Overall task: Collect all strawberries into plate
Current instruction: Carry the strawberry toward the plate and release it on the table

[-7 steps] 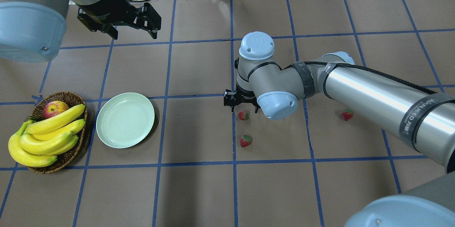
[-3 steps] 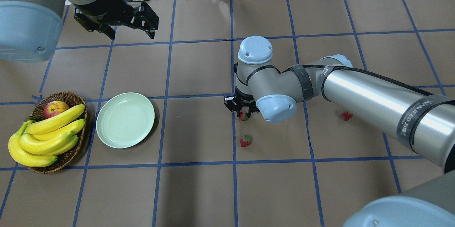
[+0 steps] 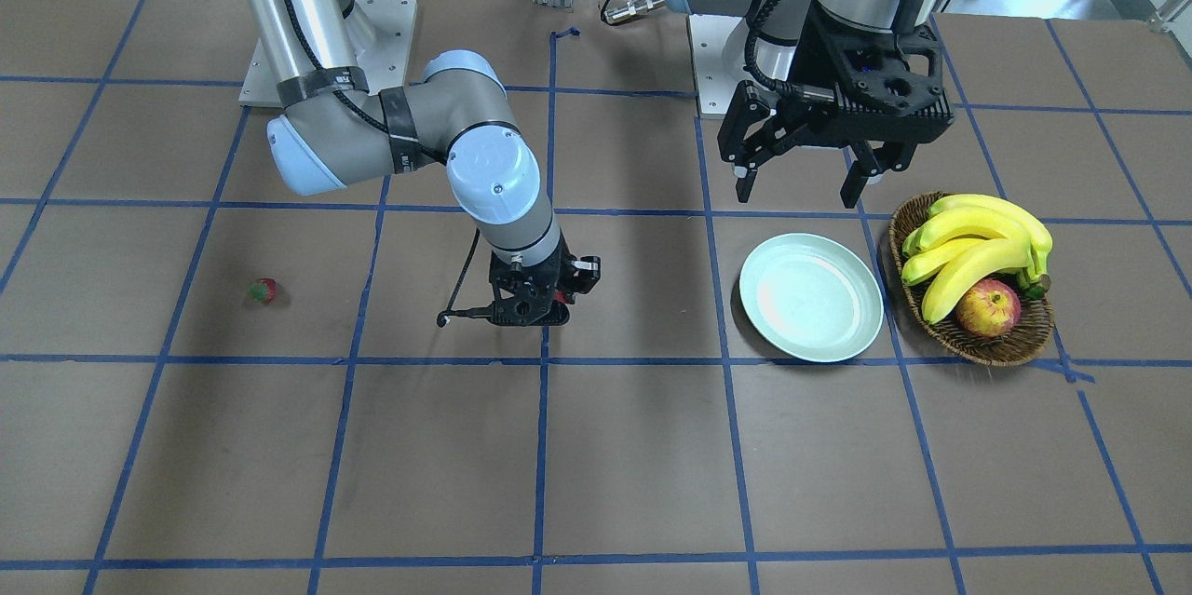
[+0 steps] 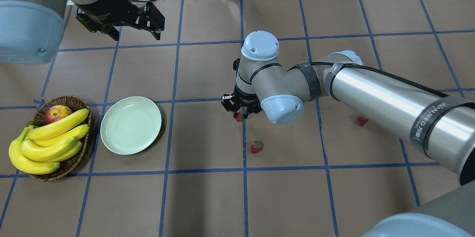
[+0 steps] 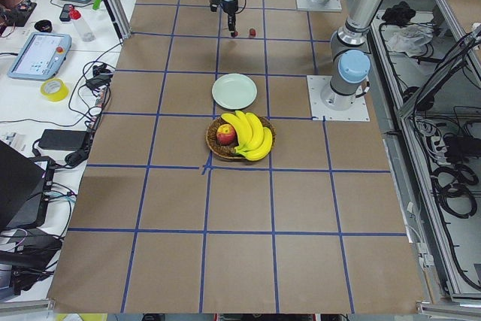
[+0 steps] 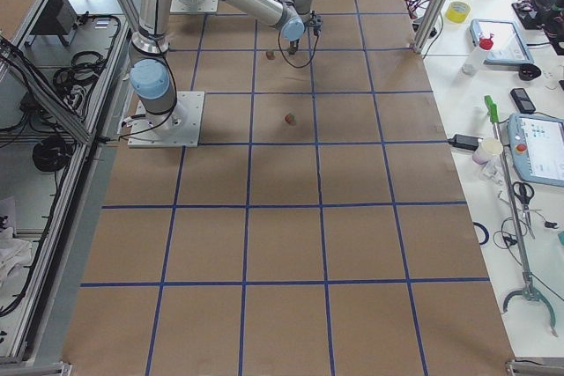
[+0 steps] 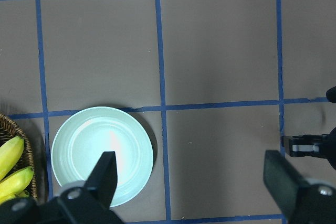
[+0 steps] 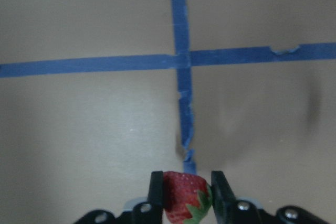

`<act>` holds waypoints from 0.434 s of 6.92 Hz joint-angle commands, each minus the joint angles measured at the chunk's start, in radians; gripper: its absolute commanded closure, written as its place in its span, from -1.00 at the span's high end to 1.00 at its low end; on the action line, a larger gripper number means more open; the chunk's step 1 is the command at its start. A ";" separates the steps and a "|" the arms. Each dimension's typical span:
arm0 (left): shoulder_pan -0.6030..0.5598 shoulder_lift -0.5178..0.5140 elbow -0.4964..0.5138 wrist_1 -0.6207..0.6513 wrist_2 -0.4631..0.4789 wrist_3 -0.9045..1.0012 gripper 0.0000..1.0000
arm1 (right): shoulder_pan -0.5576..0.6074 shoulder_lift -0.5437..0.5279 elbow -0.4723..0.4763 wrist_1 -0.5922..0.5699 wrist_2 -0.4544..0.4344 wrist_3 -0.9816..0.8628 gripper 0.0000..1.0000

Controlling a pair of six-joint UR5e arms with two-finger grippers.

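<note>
Nearest the robot, one strawberry [image 4: 256,147] lies loose on the desk, just right of a blue tape line, nothing touching it. A bit further out, the right end effector [image 4: 240,112] sits low over a tape crossing, clenched on a second strawberry [image 8: 178,195]. The wrist view shows the berry pinched between both fingers, green cap downward in that view. Whether it has cleared the desk cannot be told. Third strawberry [image 4: 362,119] is at about the same depth but well apart, off to the robot's right, under the right arm's long link, also loose.

On the left side, the plate [image 4: 130,125] has no berries in it. The wicker basket [image 4: 74,101] with bananas [image 4: 52,137] and an apple [image 4: 57,112] sits just beside it, not part of the job.

Furthest in the overhead view, the left end effector [image 4: 135,33] hangs high near the plate, released, fingers spread, holding nothing.

Progress is judged early: zero of three delivered, one in grasp and needing carry to the plate, two left to pick.
</note>
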 commanded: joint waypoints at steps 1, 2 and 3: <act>0.004 0.001 0.001 0.000 0.003 0.016 1.00 | 0.072 0.040 -0.049 -0.009 0.030 0.068 -1.00; 0.007 0.002 -0.001 0.000 0.003 0.018 1.00 | 0.085 0.070 -0.060 -0.031 0.025 0.079 -1.00; 0.007 0.002 -0.001 -0.002 0.003 0.019 1.00 | 0.089 0.071 -0.054 -0.037 0.022 0.080 -1.00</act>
